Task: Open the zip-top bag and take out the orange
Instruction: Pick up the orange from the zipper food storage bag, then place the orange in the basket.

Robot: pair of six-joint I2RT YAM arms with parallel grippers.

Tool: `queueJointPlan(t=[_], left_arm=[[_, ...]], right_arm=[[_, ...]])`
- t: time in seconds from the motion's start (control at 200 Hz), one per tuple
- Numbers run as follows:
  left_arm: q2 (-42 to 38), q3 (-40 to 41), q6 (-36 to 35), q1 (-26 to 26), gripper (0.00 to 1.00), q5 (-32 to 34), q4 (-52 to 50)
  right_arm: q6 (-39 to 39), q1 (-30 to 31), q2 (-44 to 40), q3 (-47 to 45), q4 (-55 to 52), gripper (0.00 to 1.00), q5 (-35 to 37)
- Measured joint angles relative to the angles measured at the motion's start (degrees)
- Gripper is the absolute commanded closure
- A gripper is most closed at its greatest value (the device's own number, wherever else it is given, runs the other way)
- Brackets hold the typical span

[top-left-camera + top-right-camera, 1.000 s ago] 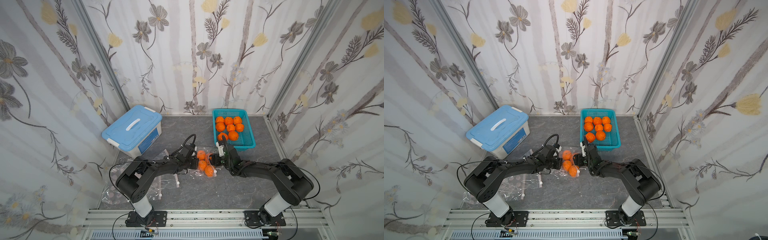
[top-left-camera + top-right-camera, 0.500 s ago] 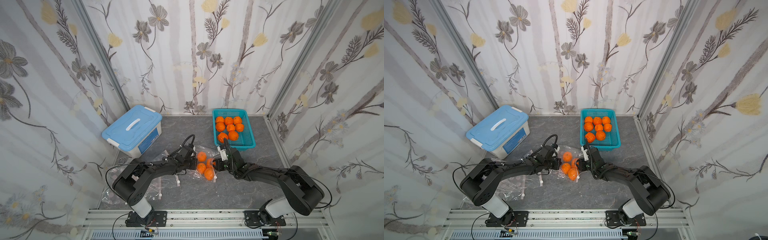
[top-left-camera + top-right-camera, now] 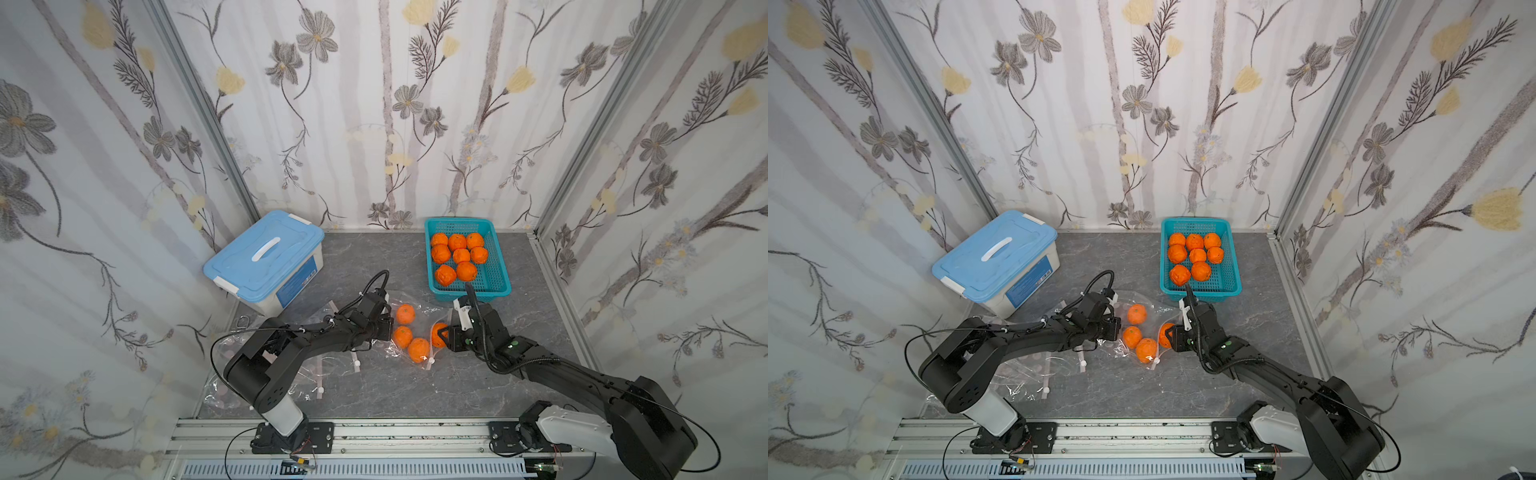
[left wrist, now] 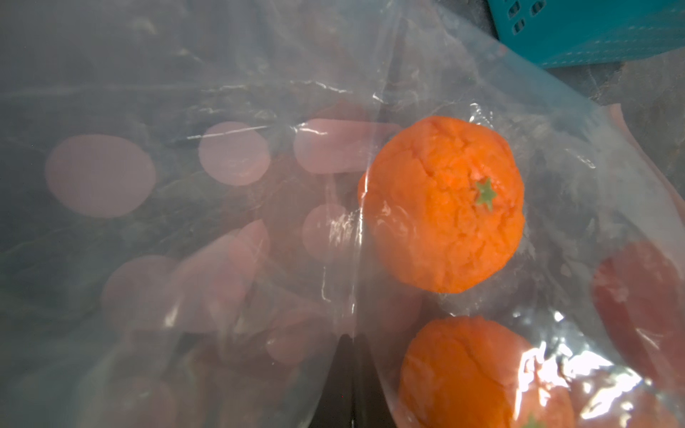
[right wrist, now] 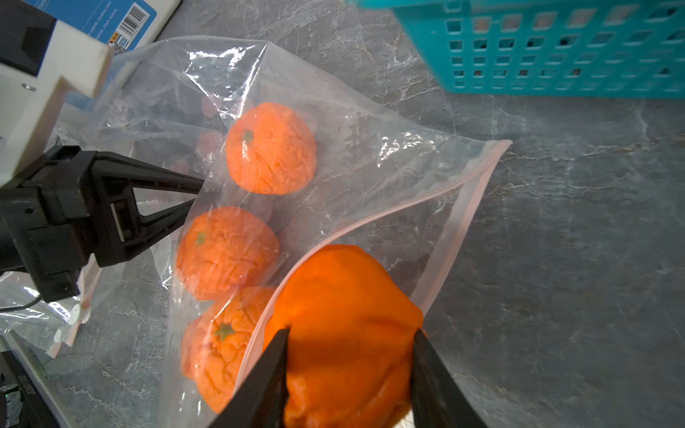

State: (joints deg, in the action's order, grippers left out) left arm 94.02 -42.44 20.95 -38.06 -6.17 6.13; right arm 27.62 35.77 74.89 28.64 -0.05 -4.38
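Right gripper [image 5: 352, 333] was clamped on one orange [image 5: 344, 292], right at the open mouth of the zip-top bag [image 5: 370, 166], a bit below the middle of the frame in both top views. Left gripper [image 5: 198, 192] was pinched together on the bag's opposite edge (tips meeting on the plastic). Three other oranges [image 3: 405, 313] sat inside the bag. Teal basket [image 3: 501, 270] of fruit stood up and to the right, not touching it.
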Motion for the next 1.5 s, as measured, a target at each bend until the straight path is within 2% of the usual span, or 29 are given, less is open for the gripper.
queueJointPlan(t=[0.23,0.5,0.629,0.849,1.214,1.504], left_arm=[[0.7,-0.7,-1.1,-0.1,1.00,0.3,0.0],[1.9,-1.6,-1.5,0.0,1.00,1.0,-0.4],[2.1,-1.6,-1.6,0.0,1.00,1.2,-0.4],[2.1,-1.6,-1.6,0.0,1.00,1.2,-0.4],[1.1,-1.5,-1.7,0.0,1.00,1.5,-0.6],[0.5,-1.4,-1.7,0.0,1.00,1.7,-0.9]], right_arm=[[0.2,-3.8,-4.7,3.9,-4.9,0.67,-0.1],[-1.8,-16.0,-5.1,14.6,-9.0,0.69,-5.0],[-3.3,-21.3,-1.2,20.8,-9.5,0.69,-6.3],[-2.8,-29.3,11.3,30.3,-9.7,0.71,-4.9],[-1.7,-30.6,26.4,39.4,-14.1,0.71,3.0],[-1.7,-30.1,33.9,46.9,-16.4,0.71,12.1]])
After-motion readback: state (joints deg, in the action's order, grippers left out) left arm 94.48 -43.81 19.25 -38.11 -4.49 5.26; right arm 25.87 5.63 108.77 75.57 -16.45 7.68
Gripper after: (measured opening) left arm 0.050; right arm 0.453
